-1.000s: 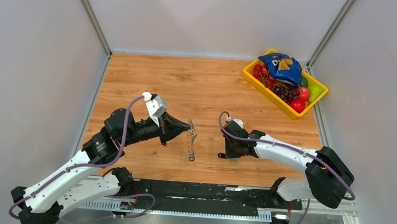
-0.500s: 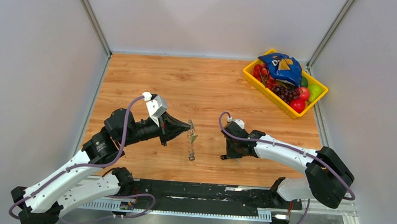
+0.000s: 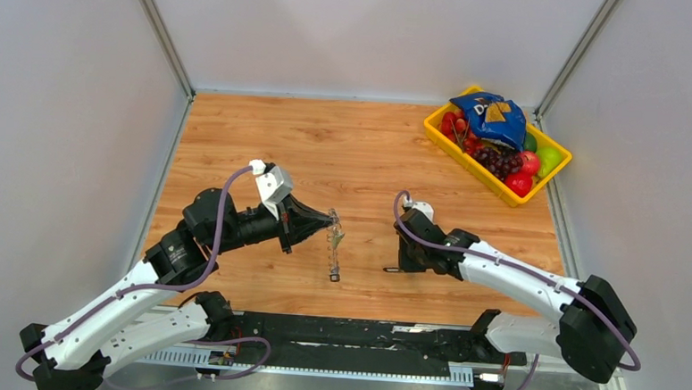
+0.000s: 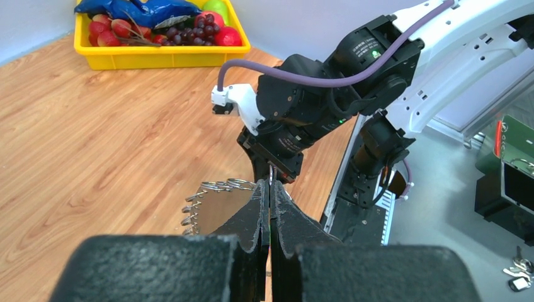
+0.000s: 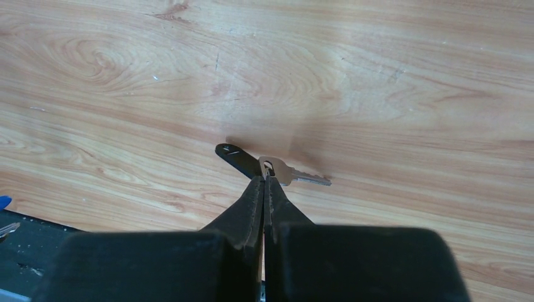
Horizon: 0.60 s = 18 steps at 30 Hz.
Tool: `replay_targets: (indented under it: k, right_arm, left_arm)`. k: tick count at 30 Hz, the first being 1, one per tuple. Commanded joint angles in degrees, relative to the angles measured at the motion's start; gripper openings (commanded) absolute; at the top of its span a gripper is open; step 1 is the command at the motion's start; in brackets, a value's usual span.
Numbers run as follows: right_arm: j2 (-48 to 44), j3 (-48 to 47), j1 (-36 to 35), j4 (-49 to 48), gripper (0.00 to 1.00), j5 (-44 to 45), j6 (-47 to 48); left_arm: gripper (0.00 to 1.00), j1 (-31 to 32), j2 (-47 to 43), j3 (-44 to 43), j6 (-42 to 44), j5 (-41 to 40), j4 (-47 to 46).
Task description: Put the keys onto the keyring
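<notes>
1. Left pincer [image 4: 269, 189]: clamped tight on the keyring [image 4: 219, 185], which I hold above mid-table [image 3: 239, 127].
2. Right pincer [image 5: 266, 182]: closed on the head of a key [image 5: 286, 172] with a black tag [image 5: 234, 157], low over the wood, right of the keyring.
3. Step: key picked, threading not yet done.
4. Next: carry the key across and line its hole up with the hoop's wire. This likely needs fine aim.
5. Writing: bag [image 3: 490, 116] in the bin [image 3: 465, 163] shows "D". The rest is unreadable.

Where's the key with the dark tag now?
Right wrist view, centre: the key is pinched by its head in the right gripper, over the wooden table.
</notes>
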State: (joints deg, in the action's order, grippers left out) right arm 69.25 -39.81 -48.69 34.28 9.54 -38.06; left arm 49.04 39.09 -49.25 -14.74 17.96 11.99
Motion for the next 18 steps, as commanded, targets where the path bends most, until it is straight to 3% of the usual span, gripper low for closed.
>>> replay_targets:
  k: [1, 18]
  right_arm:
    - [-3.54, -3.19, -0.29, 0.78, 0.0, 0.77, 0.13]
    - [-15.23, -15.02, -0.34, 1.44, 0.0, -9.59, 12.38]
  left_arm:
    - [0.0, -0.05, -0.07, -1.36, -0.39, 1.36, -4.15]
    - [0.0, 0.0, 0.36, -2.78, 0.05, 1.67, -3.92]
